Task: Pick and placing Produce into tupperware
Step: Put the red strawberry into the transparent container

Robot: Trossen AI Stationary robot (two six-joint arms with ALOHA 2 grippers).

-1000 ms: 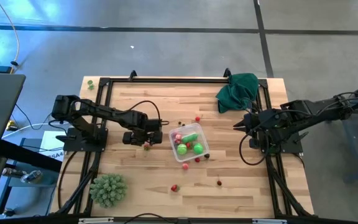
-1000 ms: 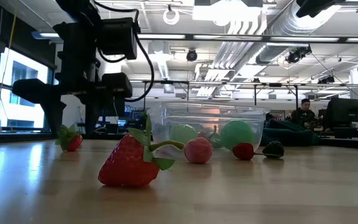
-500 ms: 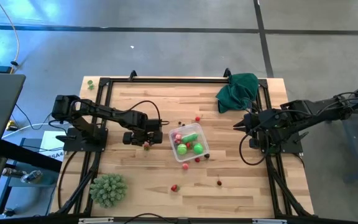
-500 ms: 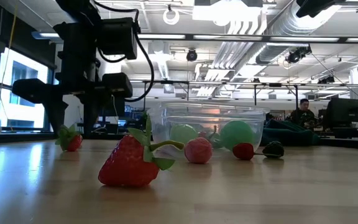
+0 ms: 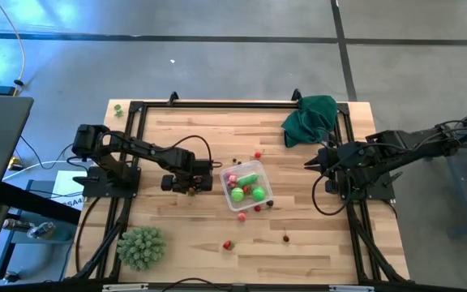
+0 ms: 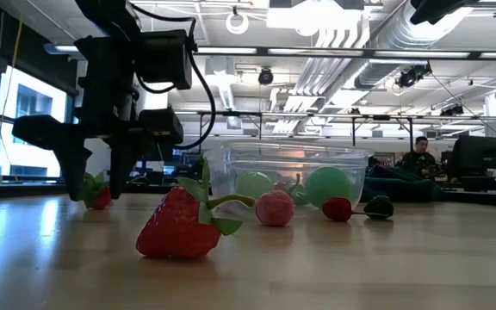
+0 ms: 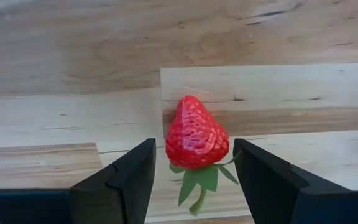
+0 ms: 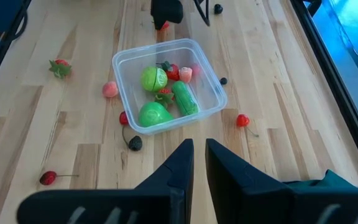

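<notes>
Left end effector point(image 7: 191, 171) down at frame centre-left, fingers apart, straddling a strawberry point(image 7: 196, 134) on the surface point(image 5: 314, 243). Tupperware point(image 5: 246, 186) at centre. Right end effector point(image 8: 199, 163) waits right, fingers nearly together. Some legible letters on the white sheet at left.

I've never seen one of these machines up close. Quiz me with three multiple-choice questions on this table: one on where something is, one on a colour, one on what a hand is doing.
1. Where is the strawberry that the left hand is at?
A. in the tupperware
B. on the wood between its fingers
C. on the green cloth

2. What colour is the cloth at the table's corner?
A. dark green
B. red
C. white

3. How are the right hand's fingers?
A. wide open
B. gripping a berry
C. nearly together, holding nothing

Answers: 1 B, the left wrist view shows it lying on the boards with a finger on each side. 2 A, seen from above. 3 C, the right wrist view shows only a narrow gap.
</notes>
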